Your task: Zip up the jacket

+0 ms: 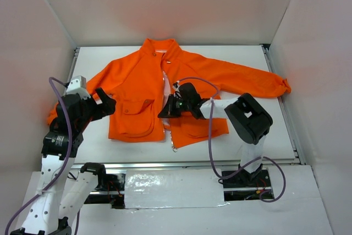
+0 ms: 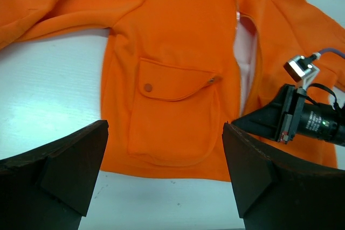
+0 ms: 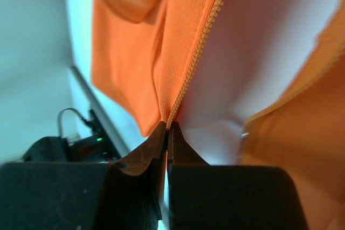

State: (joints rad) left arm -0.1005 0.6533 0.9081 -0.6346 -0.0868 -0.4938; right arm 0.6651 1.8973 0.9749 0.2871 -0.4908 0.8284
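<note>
No readable text, label or number anywhere.

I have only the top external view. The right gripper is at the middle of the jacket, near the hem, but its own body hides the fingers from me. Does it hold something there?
Observer: Yes. The right wrist view shows the right gripper shut on the lower end of the zipper, on one front edge of the jacket.
Operator: Are both edges joined at that point?
Observer: No. Just above the fingertips the edges are apart, with pale lining between them.
Operator: And the left gripper?
Observer: In the left wrist view the left gripper is open, fingers wide apart, pointed toward the flap pocket.
</note>
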